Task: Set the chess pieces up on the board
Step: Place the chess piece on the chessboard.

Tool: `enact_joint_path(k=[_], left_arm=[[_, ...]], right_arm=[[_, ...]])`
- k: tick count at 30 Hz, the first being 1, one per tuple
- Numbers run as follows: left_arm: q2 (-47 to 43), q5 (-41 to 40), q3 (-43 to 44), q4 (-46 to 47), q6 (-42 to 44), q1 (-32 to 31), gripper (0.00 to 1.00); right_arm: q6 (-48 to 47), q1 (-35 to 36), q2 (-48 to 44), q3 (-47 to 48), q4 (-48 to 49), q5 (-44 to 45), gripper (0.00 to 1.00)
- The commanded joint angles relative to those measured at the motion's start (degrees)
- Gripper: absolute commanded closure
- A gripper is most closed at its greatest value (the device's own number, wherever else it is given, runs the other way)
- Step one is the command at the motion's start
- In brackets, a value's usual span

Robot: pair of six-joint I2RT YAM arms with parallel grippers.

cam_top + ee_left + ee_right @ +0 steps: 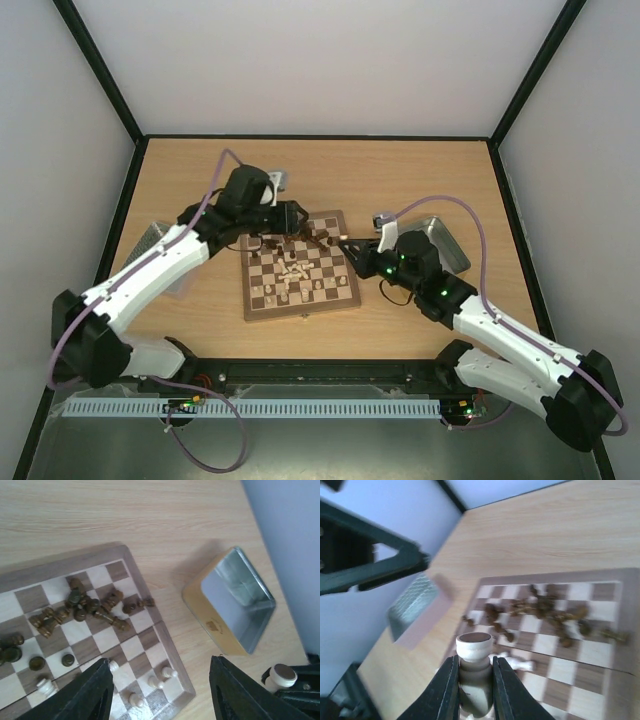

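I find my right fingers (447, 690) pinching one cream piece (475, 652). My left fingers (92, 695) stand spread, empty, above the far edge of the board (300, 312). It lies central on the table (400, 170): dark pieces (85, 605) heaped far, cream pieces (293, 268) scattered nearer.

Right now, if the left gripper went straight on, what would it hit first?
Most likely the cream pieces standing at the corner of the board, framed by the open left gripper; how far off is unclear.
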Motion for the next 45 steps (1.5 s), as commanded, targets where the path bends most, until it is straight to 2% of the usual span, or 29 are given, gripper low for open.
enact_joint_path(k=[1, 4, 8, 11, 15, 22, 25, 30, 35, 39, 41, 42, 45], left_arm=[[-4.2, 13.0, -4.7, 6.6, -3.5, 1.3, 0.4], [-5.4, 21.3, -5.9, 10.0, -4.4, 1.4, 0.33], [-5.9, 27.8, -7.5, 12.7, -5.7, 1.4, 0.32], [-5.0, 29.4, -7.7, 12.5, -5.5, 1.3, 0.37], [-4.4, 31.1, -8.4, 12.8, -5.9, 1.4, 0.51], [-5.5, 31.0, -9.5, 12.6, -6.8, 1.4, 0.5], [-5.5, 31.6, -10.1, 12.6, -7.2, 1.4, 0.57], [-5.3, 32.8, -10.7, 13.5, -7.9, 1.4, 0.81], [-5.2, 33.4, -10.9, 14.2, -8.7, 1.4, 0.91], [-5.7, 32.5, -11.1, 15.1, -10.1, 1.4, 0.92], [-6.1, 31.7, -11.2, 15.9, -11.4, 1.4, 0.92], [-6.4, 30.8, -11.2, 16.6, -12.3, 1.4, 0.91], [-7.3, 29.6, -11.5, 20.9, -16.8, 1.4, 0.91]], right_arm=[[-8.2, -0.2, -0.4, 0.9, 10.3, -16.1, 0.86], [-12.1, -0.1, 2.3, 4.8, 8.8, -21.6, 0.86], [-16.9, -0.1, 6.3, 9.5, 4.9, -25.5, 0.86], [-19.1, -0.1, 8.7, 12.0, 2.3, -26.9, 0.86], [-20.5, -0.1, 11.0, 13.6, 0.3, -26.6, 0.86], [-20.4, 0.0, 12.4, 13.8, 0.2, -22.1, 0.86], [-19.8, 0.0, 12.8, 13.9, 0.7, -20.6, 0.86], [-19.2, 0.0, 13.2, 13.8, 1.9, -19.7, 0.86], [-18.3, 0.0, 13.5, 14.0, 2.5, -18.2, 0.85], [-16.0, -0.1, 13.3, 13.9, 2.9, -17.8, 0.73], [-13.5, -0.1, 12.4, 13.3, 3.0, -18.2, 0.6], [-11.8, 0.0, 11.8, 12.7, 3.7, -18.3, 0.54], [-3.2, 0.0, 8.8, 9.9, 7.7, -18.1, 0.45]])
